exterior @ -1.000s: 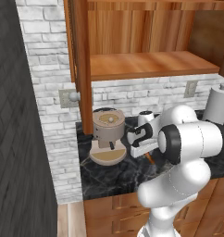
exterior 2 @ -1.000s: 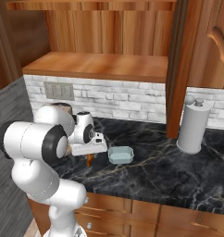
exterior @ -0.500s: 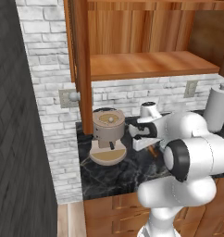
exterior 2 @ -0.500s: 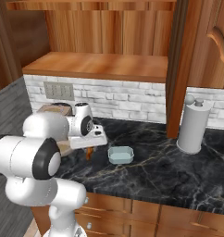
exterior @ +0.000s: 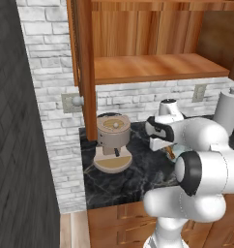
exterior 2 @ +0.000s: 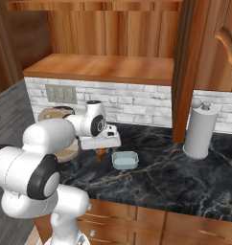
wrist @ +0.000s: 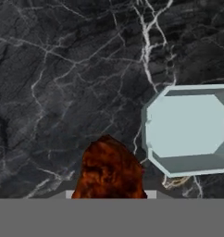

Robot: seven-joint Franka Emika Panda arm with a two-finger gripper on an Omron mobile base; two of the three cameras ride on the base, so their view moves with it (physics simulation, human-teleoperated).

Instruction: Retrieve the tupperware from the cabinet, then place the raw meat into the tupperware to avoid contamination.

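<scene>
cabinet [exterior 2: 103, 67]: on the wall above the counter, door swung wide, plank shelf bare in both base views.
counter [exterior 2: 185, 172]: black marbled stone, carrying the coffee machine [exterior: 111, 143] at the left end and a paper towel holder [exterior 2: 200, 129] well apart to the right.
gripper [exterior 2: 102, 152]: hanging low over the counter between coffee machine and tub, pointed straight down.
tupperware [exterior 2: 125, 160]: already out of the cabinet, resting flat and open on the counter, nothing inside; in the right base view just beside the gripper on its right; long axis running left to right in that view.
raw meat [wrist: 109, 170]: orange-brown piece with darker streaks, pinched between the fingers and lifted off the stone; seen as a small tip under the hand in the right base view [exterior 2: 102, 152].
fingers: narrow, clamped on the meat; tips themselves hidden behind it in the hand view.
key relation: tub lying to the right of the meat in the hand view, close but not under it; probably a short sideways carry needed before release.
hand view adds: clear gap of stone between meat and tub rim [wrist: 148, 139], tub's rounded corners, empty floor.
right base view adds: height of hand above counter, tub's place relative to the coffee machine.
left base view adds: little; tub mostly hidden behind the arm.
</scene>
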